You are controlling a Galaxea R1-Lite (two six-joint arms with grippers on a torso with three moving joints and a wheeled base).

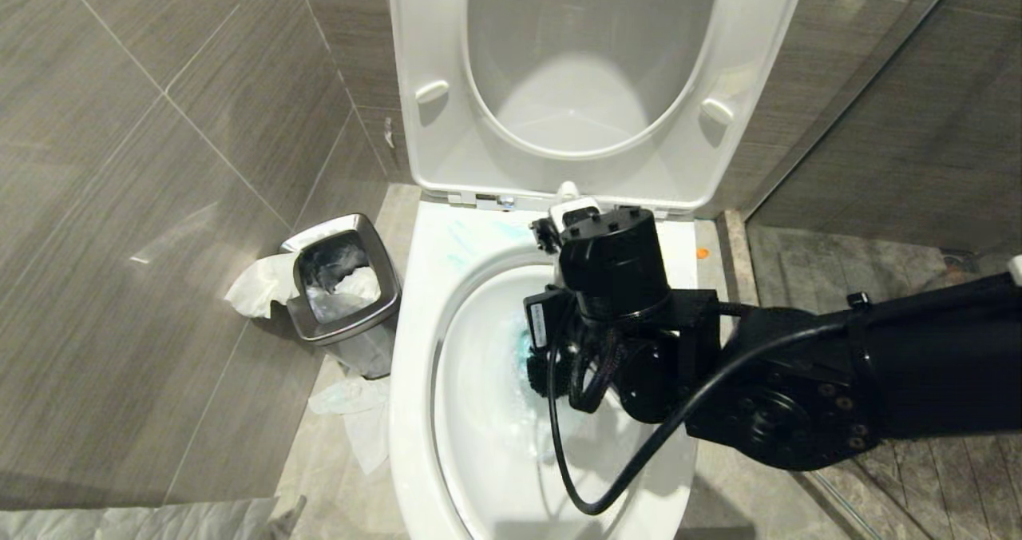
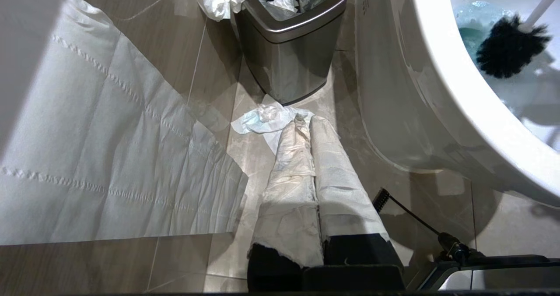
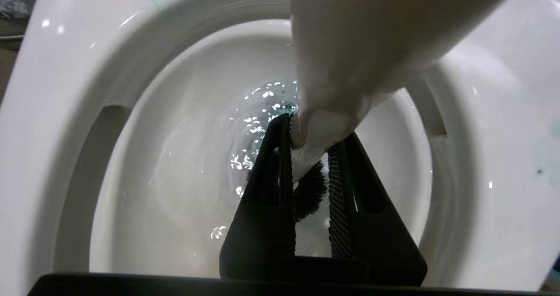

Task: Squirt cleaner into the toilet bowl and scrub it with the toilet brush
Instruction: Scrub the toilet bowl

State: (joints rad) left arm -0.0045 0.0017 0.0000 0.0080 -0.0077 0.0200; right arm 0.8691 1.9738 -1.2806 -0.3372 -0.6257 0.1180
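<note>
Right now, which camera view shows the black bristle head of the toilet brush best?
The left wrist view: the bristle head shows whole inside the toilet bowl. In the head view the right gripper hides most of it. In the right wrist view only a part shows between the fingers.

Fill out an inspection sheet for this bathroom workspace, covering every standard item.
Surface: grey tiled floor, paper sheets spread on it.
Job's things: toilet bowl open, seat and lid raised, blue-green cleaner traces inside; toilet brush bristle head down in the bowl; cleaner bottle not seen.
Clutter: steel bin stuffed with tissue; crumpled tissue on the floor beside it.
Grippers: right gripper over the bowl, shut on the brush handle; left gripper paper-wrapped, shut, pointing at the floor.
Cables: black cable looping from the right arm over the bowl.
Surroundings: grey tiled walls.
</note>
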